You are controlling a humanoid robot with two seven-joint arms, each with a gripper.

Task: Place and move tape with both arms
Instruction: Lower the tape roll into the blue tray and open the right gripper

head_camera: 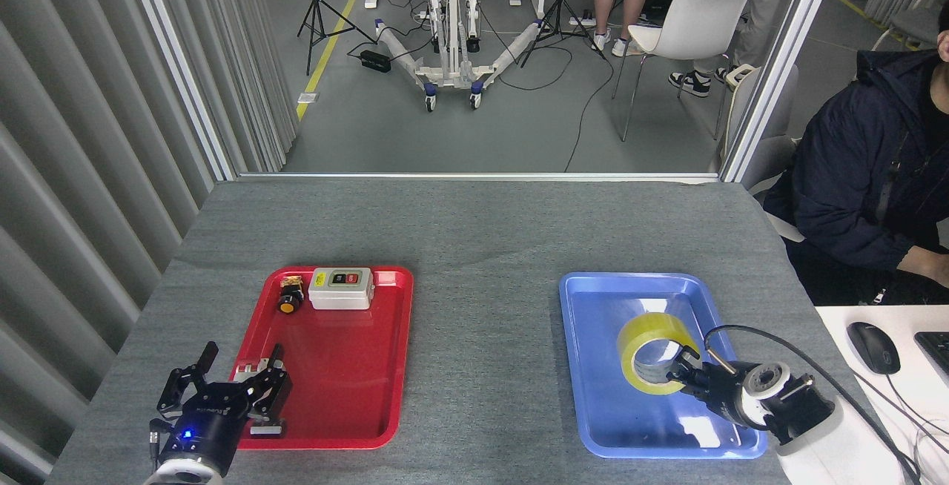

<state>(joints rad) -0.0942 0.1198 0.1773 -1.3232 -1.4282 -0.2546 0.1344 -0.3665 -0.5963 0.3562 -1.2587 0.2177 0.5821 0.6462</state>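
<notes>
Head view: right gripper [686,375] pinches the tape [652,352] by its ring wall, roll tilted on edge over the blue tray [593,366]. Left gripper [226,385] idles, jaws spread wide, empty, at the red tray [334,366] near edge. Roll looks light, stiff, slick film; best grip is through the core.

Two trays, red [385,366] and blue [586,366], one tape roll [643,337], two end effectors.
</notes>
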